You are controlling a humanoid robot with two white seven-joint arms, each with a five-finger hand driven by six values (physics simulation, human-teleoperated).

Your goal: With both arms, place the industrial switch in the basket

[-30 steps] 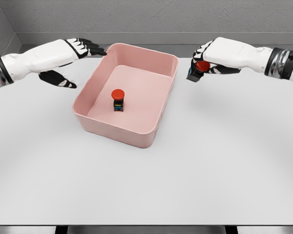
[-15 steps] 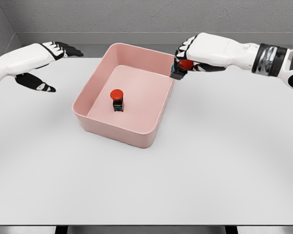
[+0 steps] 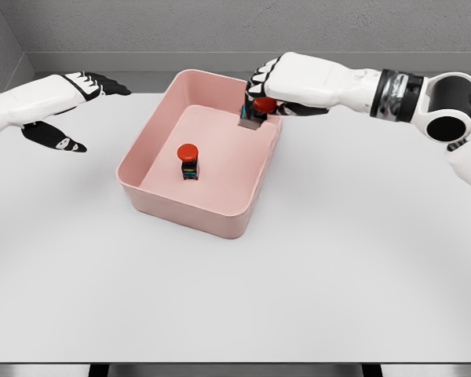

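Note:
A pink basket (image 3: pixel 184 210) stands on the white table, left of the middle. One industrial switch (image 3: pixel 188 161), with a red button on a dark body, stands upright on the basket's floor. A second switch (image 3: pixel 257 110) hangs over the basket's far right part, held in my right hand (image 3: pixel 261 93), which is shut on it. My left hand (image 3: pixel 78 102) is to the left of the basket, above the table, with fingers spread and holding nothing.
The white table (image 3: pixel 337 259) stretches wide in front and to the right of the basket. A grey wall runs behind the table's far edge.
My right hand has carried the second switch leftward, from beside the basket's right rim to over its inside. My left hand has drawn back to the left, away from the basket.

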